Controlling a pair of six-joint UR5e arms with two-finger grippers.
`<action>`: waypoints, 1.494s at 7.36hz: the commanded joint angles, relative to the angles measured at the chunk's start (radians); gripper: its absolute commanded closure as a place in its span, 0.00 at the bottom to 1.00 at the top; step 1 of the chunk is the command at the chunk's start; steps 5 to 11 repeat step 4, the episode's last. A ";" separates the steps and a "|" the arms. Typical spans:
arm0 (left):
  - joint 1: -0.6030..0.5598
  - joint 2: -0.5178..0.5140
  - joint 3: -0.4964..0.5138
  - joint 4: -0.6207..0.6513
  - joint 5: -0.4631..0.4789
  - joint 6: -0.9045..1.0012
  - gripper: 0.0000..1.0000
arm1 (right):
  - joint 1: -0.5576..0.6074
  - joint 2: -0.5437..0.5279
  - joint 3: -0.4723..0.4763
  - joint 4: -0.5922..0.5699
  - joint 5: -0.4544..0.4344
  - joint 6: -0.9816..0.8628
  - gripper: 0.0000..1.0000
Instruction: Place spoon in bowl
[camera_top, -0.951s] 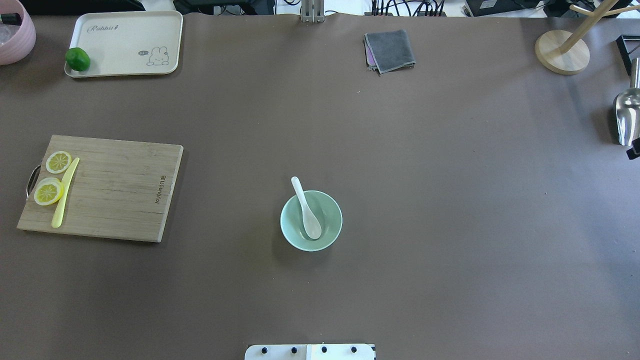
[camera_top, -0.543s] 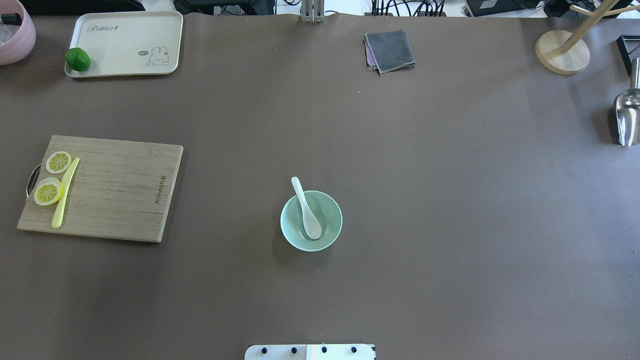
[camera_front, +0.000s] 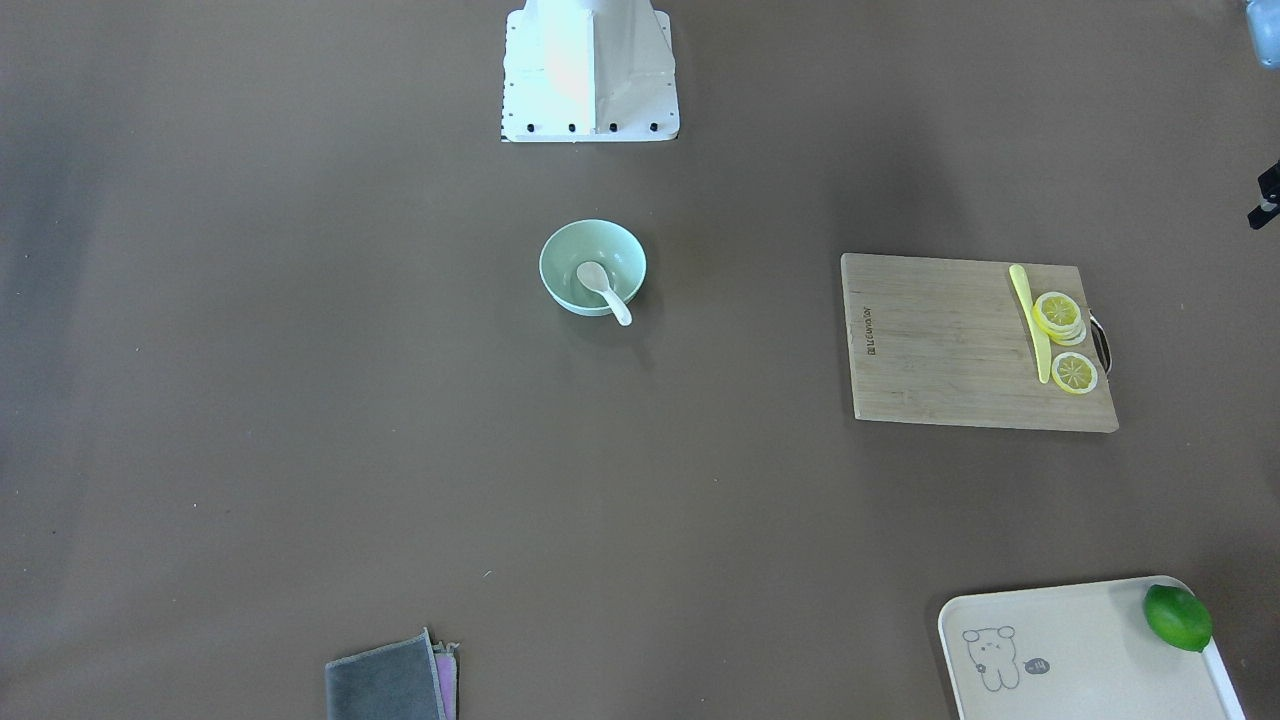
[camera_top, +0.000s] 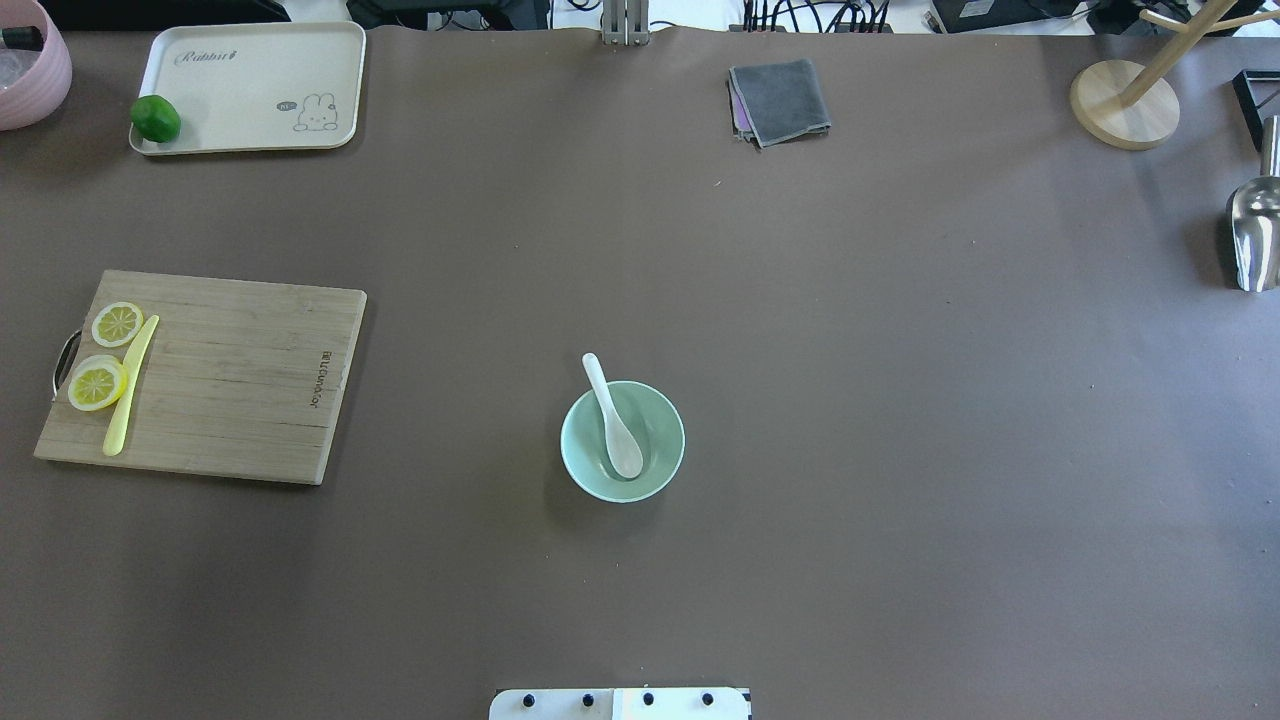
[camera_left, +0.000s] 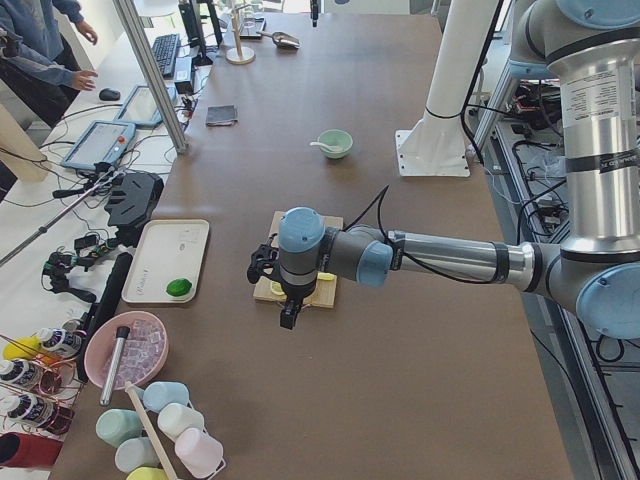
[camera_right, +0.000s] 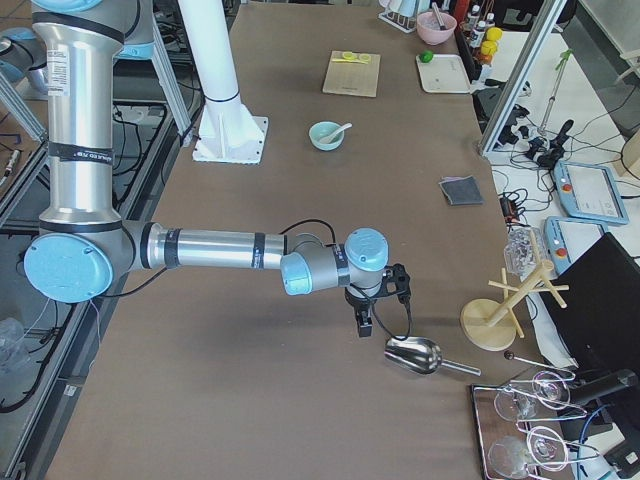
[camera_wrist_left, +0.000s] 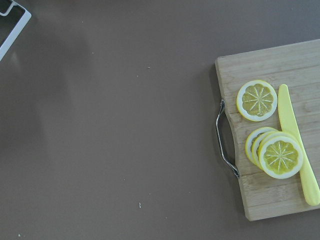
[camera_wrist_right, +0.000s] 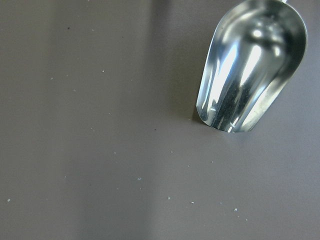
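Observation:
The white spoon (camera_top: 615, 420) lies in the mint-green bowl (camera_top: 662, 432) at the table's middle, scoop down inside, handle resting over the far rim. Both also show in the front-facing view, the spoon (camera_front: 601, 285) and the bowl (camera_front: 563, 255). Nothing holds the spoon. My left gripper (camera_left: 288, 318) hangs above the table beside the cutting board, far from the bowl. My right gripper (camera_right: 365, 328) hangs above the table next to a metal scoop (camera_right: 413, 355). I cannot tell whether either is open or shut. Neither shows in the overhead view.
A wooden cutting board (camera_top: 230, 380) with lemon slices (camera_top: 97, 383) and a yellow knife (camera_top: 130, 385) lies at the left. A cream tray (camera_top: 250, 85) with a lime (camera_top: 155, 118), a grey cloth (camera_top: 780, 100), a wooden stand (camera_top: 1122, 105) and the scoop (camera_top: 1255, 235) lie along the edges.
A dark part of the right gripper at the overhead view's right edge has moved out of view. The spoon and bowl have not moved.

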 joint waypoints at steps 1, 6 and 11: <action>-0.002 -0.006 0.002 0.001 -0.002 0.000 0.02 | 0.000 0.003 0.005 0.007 0.009 0.001 0.00; -0.002 -0.005 -0.009 -0.001 -0.004 0.002 0.02 | 0.000 0.003 0.017 0.007 0.009 0.004 0.00; -0.002 -0.005 -0.009 -0.001 -0.004 0.002 0.02 | 0.000 0.003 0.017 0.007 0.009 0.004 0.00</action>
